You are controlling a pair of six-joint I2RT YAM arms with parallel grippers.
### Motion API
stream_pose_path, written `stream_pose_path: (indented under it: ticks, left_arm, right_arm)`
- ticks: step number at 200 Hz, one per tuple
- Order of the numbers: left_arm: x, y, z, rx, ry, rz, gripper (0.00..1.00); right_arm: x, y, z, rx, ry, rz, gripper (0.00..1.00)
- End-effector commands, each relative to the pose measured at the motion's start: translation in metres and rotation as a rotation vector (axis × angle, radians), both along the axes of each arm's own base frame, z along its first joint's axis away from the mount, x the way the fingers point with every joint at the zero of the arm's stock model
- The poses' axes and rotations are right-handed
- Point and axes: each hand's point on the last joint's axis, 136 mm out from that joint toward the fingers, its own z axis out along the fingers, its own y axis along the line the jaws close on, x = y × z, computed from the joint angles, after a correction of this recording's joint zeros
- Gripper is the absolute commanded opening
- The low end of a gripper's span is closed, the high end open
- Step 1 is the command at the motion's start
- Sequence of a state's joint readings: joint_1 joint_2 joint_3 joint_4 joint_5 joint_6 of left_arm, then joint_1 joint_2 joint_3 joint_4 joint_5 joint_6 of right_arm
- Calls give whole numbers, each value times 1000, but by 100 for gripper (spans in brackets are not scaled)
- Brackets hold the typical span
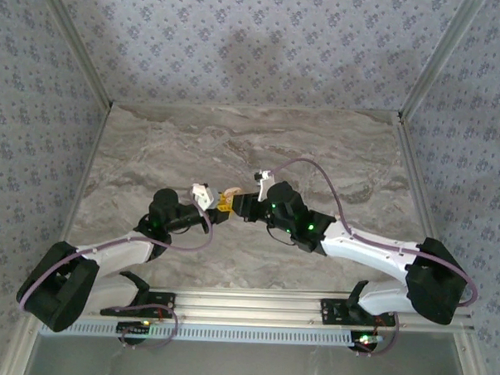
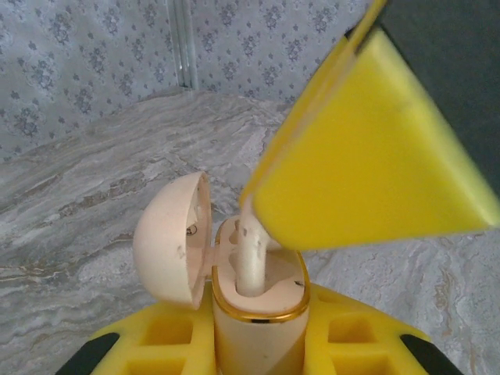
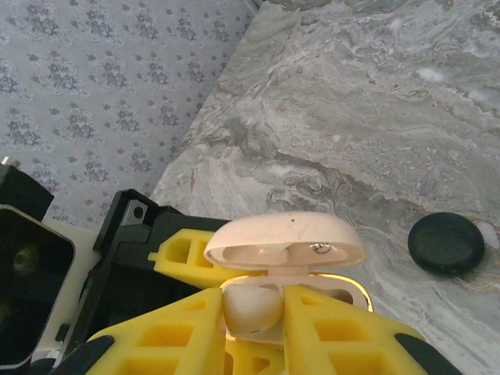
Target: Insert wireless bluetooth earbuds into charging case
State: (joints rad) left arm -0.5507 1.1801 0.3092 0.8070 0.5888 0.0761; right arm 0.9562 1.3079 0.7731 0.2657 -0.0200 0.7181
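The charging case (image 2: 258,336) is pale beige with a gold rim and stands upright with its lid (image 2: 168,238) swung open to the left. My left gripper (image 2: 258,348) is shut on the case body, holding it well above the table. A pale beige earbud (image 3: 251,308) sits pinched between my right gripper's (image 3: 254,316) yellow fingers, which come in from above. The earbud's stem (image 2: 251,262) reaches down into a slot in the case. In the top view both grippers (image 1: 220,207) (image 1: 237,202) meet at the case (image 1: 230,195) over mid-table.
A flat black round disc (image 3: 447,243) lies on the marble table (image 3: 375,117) just right of the case. Patterned walls close in the table at the back and sides.
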Motion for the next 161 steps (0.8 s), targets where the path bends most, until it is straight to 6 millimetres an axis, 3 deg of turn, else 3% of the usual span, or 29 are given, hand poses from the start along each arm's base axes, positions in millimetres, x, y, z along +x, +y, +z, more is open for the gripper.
stream_pose_path:
  ticks: [1, 79, 161]
  left_arm:
    - [3, -2, 34, -71, -89, -3, 4]
    - [1, -4, 32, -58, -82, -27, 4]
    - [0, -4, 32, -55, -81, -30, 4]
  right_arm:
    - [-13, -3, -20, -55, 46, 47, 27]
    - [-4, 1, -2, -43, 3, 65, 30]
    - [-3, 2, 4, -48, -4, 72, 39]
